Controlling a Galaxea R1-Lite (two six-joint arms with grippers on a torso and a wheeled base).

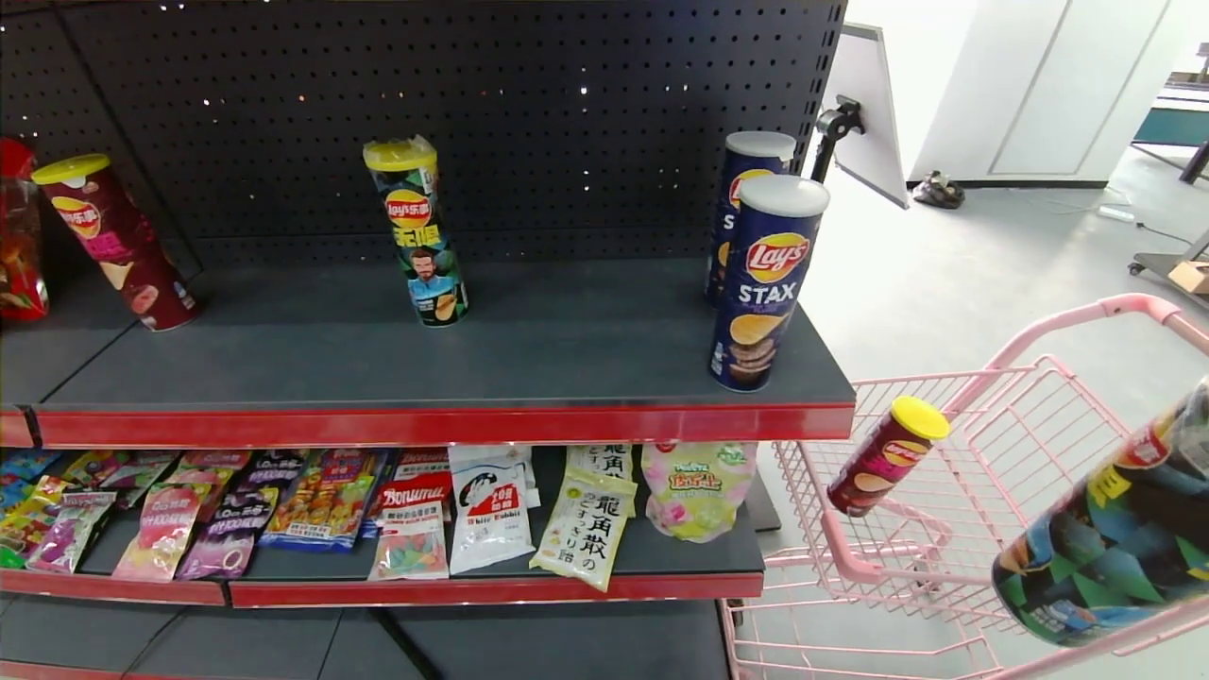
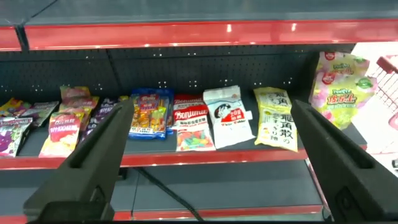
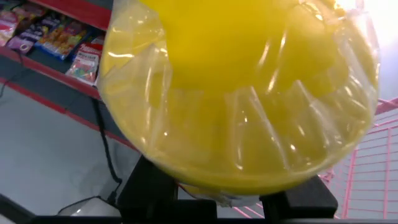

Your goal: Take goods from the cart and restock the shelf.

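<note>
Pale grey floor [image 1: 945, 274], smooth, brightly lit. White wall panels [image 1: 1030, 85] at far right, dark skirting along base. White board [image 1: 874, 113] on black bracket [image 1: 836, 123], tilted. Dark bundle [image 1: 933, 191] on floor by wall (what it is, unclear). Cable [image 1: 1067, 200] trailing nearby. Cardboard box [image 1: 1192, 276] at right edge.

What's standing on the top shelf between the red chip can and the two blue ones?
Just one green chip can with a yellow lid, seen in the head view.
</note>
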